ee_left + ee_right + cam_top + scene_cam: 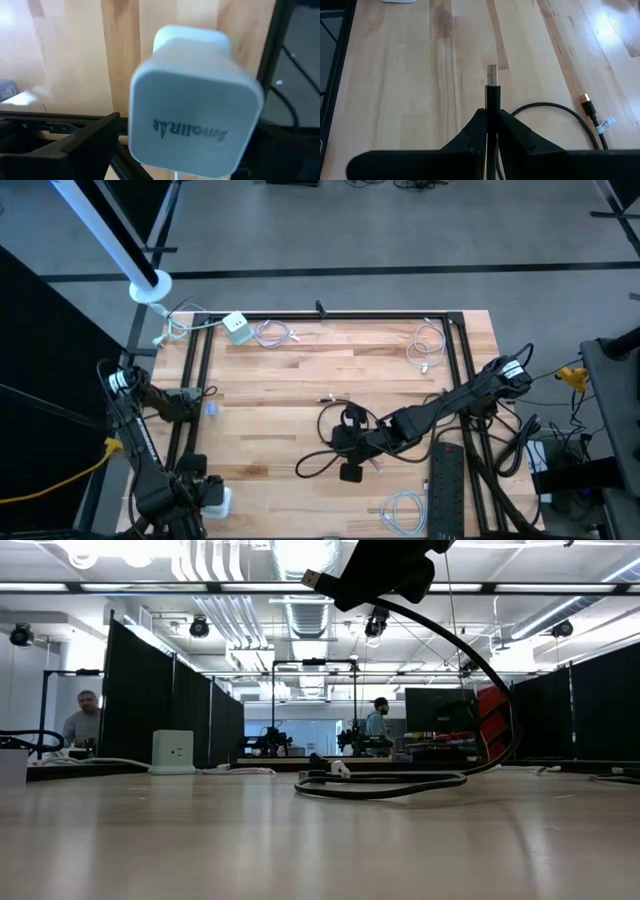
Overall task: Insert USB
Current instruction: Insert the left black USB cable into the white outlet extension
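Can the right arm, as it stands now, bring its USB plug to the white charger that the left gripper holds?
Probably yes. The right gripper is shut on the black USB plug, lifted above the table. Only bare wood lies between it and the white charger in the left gripper.

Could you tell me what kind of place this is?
Probably a robotics lab or workshop in a large open hall. Black partition screens divide it into work bays, exposed ducts and ceiling lights run overhead, and people sit or stand at other stations beyond the wooden table.
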Action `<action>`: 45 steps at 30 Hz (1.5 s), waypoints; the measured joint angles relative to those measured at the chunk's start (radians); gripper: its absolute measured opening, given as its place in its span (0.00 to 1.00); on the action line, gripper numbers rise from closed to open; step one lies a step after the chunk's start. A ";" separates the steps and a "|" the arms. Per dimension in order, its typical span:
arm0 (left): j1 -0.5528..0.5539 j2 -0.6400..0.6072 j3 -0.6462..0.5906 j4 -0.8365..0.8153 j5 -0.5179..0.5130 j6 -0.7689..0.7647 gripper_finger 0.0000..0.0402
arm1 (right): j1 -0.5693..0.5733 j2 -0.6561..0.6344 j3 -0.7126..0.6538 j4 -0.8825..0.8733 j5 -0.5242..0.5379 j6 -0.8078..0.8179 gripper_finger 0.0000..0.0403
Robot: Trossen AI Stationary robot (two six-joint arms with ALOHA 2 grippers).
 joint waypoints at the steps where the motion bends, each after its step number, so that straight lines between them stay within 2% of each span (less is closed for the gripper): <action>1: -0.006 0.000 -0.012 0.012 -0.002 0.001 0.91 | 0.000 0.000 0.000 0.000 -0.001 0.000 0.05; 8: -0.015 0.000 -0.105 0.177 -0.054 0.003 0.86 | 0.000 0.000 0.000 0.000 -0.007 0.000 0.05; 12: -0.014 -0.004 -0.174 0.275 -0.046 0.003 0.74 | 0.000 0.000 0.000 0.000 -0.022 0.000 0.05; 21: -0.002 -0.012 -0.190 0.282 -0.071 0.049 0.74 | 0.000 -0.016 0.000 -0.003 -0.053 -0.009 0.05; 23: 0.012 -0.011 -0.169 0.264 -0.126 0.058 0.74 | -0.003 -0.028 0.000 -0.009 -0.051 -0.023 0.05; 26: 0.059 -0.010 -0.137 0.199 -0.299 0.111 0.74 | -0.009 -0.060 0.000 -0.016 -0.050 -0.051 0.05; 29: 0.132 -0.011 -0.127 0.235 -0.440 0.218 0.74 | -0.016 -0.093 0.000 -0.035 -0.049 -0.062 0.05; 32: 0.208 -0.018 -0.154 0.246 -0.495 0.358 0.74 | -0.025 -0.124 0.000 -0.092 -0.049 -0.061 0.05; 36: 0.272 -0.030 -0.230 0.361 -0.574 0.483 0.74 | -0.030 -0.143 0.000 -0.209 -0.048 -0.034 0.05; 41: 0.354 -0.040 -0.312 0.610 -0.593 0.592 0.74 | -0.027 -0.139 -0.012 -0.261 -0.062 -0.008 0.05; 45: 0.391 -0.040 -0.326 0.664 -0.578 0.609 0.74 | -0.022 -0.130 -0.035 -0.247 -0.084 0.005 0.05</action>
